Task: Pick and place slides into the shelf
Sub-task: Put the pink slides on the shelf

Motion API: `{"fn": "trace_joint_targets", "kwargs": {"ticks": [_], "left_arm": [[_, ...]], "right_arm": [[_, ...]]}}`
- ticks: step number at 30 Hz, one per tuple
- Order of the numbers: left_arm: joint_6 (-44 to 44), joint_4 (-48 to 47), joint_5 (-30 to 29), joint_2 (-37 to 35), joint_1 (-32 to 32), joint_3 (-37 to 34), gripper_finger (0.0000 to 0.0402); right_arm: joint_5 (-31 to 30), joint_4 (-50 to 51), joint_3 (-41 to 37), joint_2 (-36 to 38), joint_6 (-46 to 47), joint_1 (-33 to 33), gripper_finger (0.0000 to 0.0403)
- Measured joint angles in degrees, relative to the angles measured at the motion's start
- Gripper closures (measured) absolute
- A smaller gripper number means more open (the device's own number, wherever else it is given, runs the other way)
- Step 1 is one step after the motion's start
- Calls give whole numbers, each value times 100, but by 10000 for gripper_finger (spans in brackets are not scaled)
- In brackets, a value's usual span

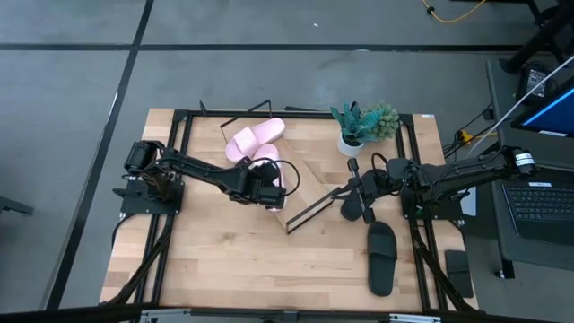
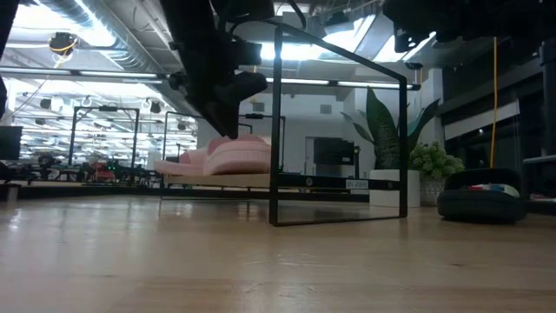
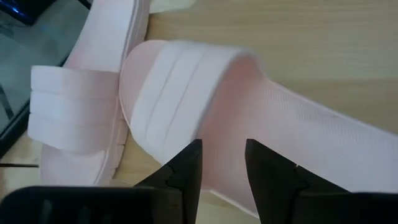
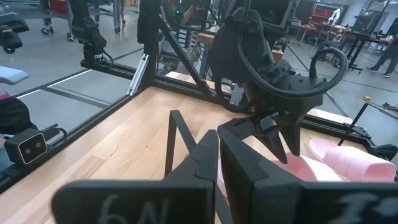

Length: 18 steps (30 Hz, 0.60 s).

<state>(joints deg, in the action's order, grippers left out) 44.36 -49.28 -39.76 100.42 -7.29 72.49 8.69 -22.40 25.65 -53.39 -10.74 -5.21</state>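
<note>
Left claw [image 1: 273, 179] over two pink slides [image 1: 254, 139]; two black slides [image 1: 381, 257] apart.

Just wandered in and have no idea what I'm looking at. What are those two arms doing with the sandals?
They are putting slides onto a small slanted wooden shelf. Two pink slides already lie at an angle to each other on it. The left claw is over the second pink slide, its fingers slightly apart at the slide's edge. The right claw hovers beside one black slide; another black slide waits on the table.
</note>
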Motion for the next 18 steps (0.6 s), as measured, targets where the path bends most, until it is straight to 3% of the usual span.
{"fn": "trace_joint_targets", "kwargs": {"ticks": [6, 13, 18], "left_arm": [[-67, -364, 12, 0, -4, 139, 288], [-278, -1200, -323, -11, -152, 978, 288], [-772, -1590, -127, -17, -427, 1178, 288]], "right_arm": [[0, -1, 0, 0, 2, -2, 382], [0, -1, 0, 0, 2, -2, 382], [0, 17, 0, 0, 122, -2, 382]]}}
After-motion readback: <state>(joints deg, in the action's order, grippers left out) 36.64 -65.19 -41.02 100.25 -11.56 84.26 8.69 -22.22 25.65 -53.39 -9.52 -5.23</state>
